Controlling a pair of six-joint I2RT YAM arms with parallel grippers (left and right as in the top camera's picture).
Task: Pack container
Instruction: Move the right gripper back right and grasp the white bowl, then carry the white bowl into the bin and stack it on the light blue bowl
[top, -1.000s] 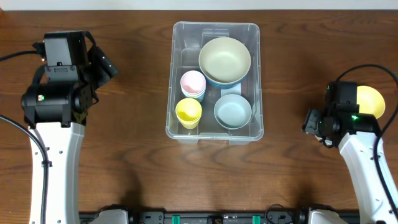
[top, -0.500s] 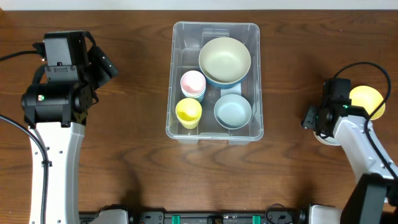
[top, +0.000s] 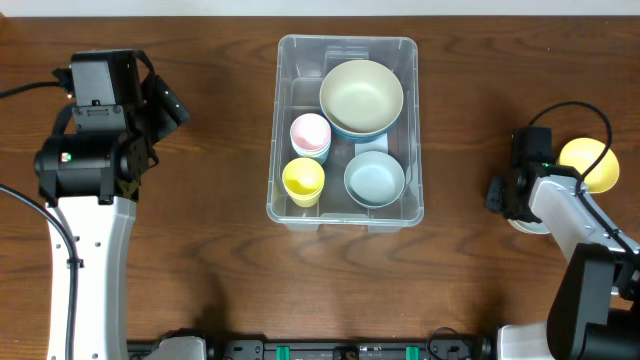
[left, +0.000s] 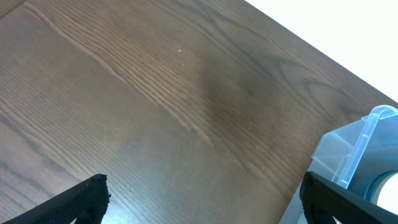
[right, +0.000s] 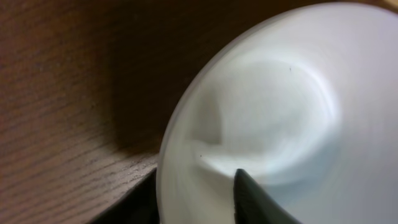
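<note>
The container (top: 281, 120) is a large clear bin at the table's middle; its corner shows in the left wrist view (left: 351, 149). It holds a big cream bowl (top: 361, 96), a blue bowl (top: 374, 178), a pink cup (top: 310, 134) and a yellow cup (top: 303, 181). My right gripper (top: 517, 203) is at the right edge, closing on the rim of a white bowl (top: 522, 224). In the right wrist view one finger is inside and one outside the white bowl (right: 280, 93), at the gripper (right: 196, 190). My left gripper (top: 172, 106) is open and empty over bare wood (left: 205, 202).
A yellow bowl (top: 590, 164) sits just behind the right arm at the far right. The left arm stands at the left, well away from the container.
My right arm has come down to the white bowl's rim beside the yellow bowl. The left arm and the container's contents have not moved.
</note>
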